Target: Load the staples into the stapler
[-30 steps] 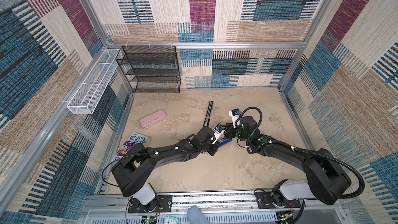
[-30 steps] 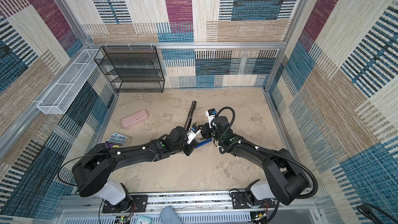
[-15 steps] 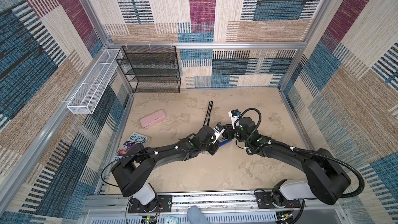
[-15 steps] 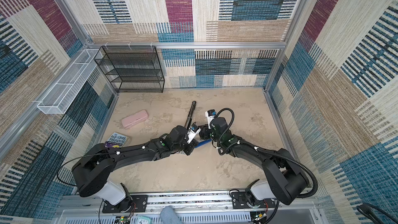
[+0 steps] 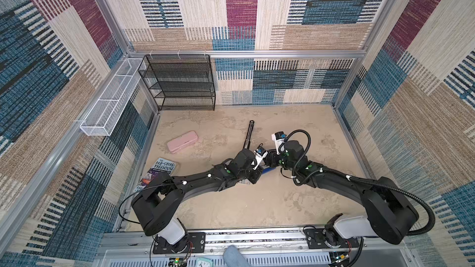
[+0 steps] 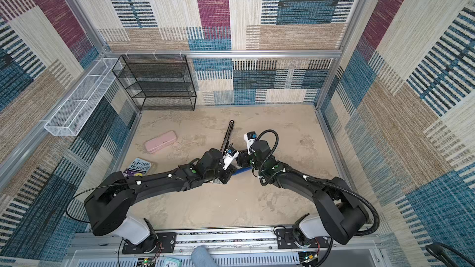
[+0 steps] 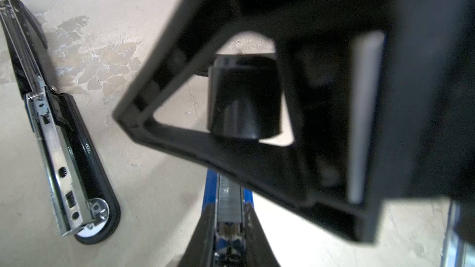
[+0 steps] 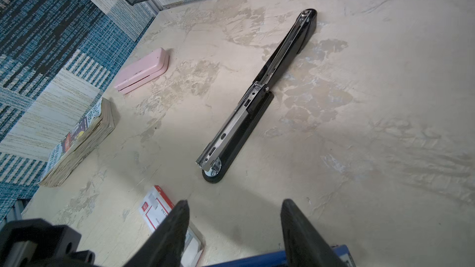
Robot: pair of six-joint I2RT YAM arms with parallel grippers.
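Item: staples (image 7: 228, 197), one silvery-grey strip, seen in the left wrist view lying lengthwise in the metal channel of the blue stapler (image 7: 209, 196), between its blue side walls. Location: about the middle of the bench (image 5: 257, 209), where the two arms meet. The blue stapler is pinched across its body by the left gripper (image 7: 228, 223), whose fingers are pressed against its two sides. The right gripper (image 8: 235, 202) is held close over the blue stapler, its fingers spread and nothing between them but bare bench. Progress, as judged: the strip is taken to be seated, so the loading proper is counted as done. The closing of the stapler is left, and its cover is not made out in any view. Further stock: the staple box (image 8: 154, 208), flat, white and red-edged, with its grey tray (image 8: 194, 246) slid out, is laid just beside the grippers on the side of the left edge, and is largely hidden under the left arm in both top views. Also listed: a black stapler (image 8: 246, 114), folded open flat, laid between the middle and the far edge; whether its silver rail is filled cannot be told. A pink case (image 5: 182, 142) and a book (image 5: 162, 170) are placed along the left edge, and neither is touched.
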